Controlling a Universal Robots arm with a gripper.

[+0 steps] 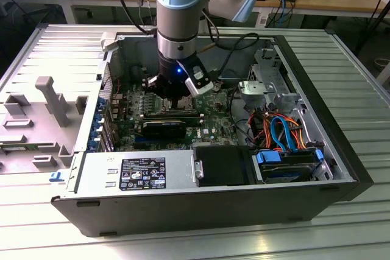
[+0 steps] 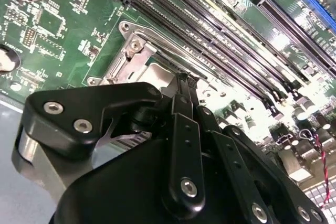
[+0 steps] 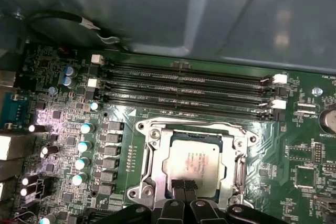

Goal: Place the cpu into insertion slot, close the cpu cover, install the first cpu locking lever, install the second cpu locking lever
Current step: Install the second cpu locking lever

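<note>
Gripper [image 3: 184, 188] sits low over the socket, fingertips pinched together with no gap between them, tips touching or just above the near edge of the cpu [image 3: 193, 160]. Looks narrow/closed, nothing clamped between the fingers as far as I can tell. In the second wrist view the black gripper [image 2: 186, 80] body blocks most of the socket; the tip lands right at the chip's edge.

Cpu lies flat inside the insertion slot [image 3: 148, 153], silver top up, square with the socket's metal rim. So step one reads as done, with the gripper touching or hovering at the chip.

Cpu cover: the chip's top shows through the window and the frame plate lies flat around it, so the cover looks closed. Cannot pick out either locking lever for certain; both lever steps judged still to do.

Beyond the socket, long black memory slots [image 3: 189, 85] run side by side, white clips at their ends. Small capacitors [image 3: 84, 145] line up beside the socket on the green motherboard [image 3: 304, 156].

Exterior view: the arm [image 1: 178, 22] reaches straight down into the open computer case [image 1: 213, 202], which lies on its side on the ribbed metal tabletop [image 1: 359, 89]. Orange and blue cables [image 1: 283, 129] sit toward the exterior view's right.
</note>
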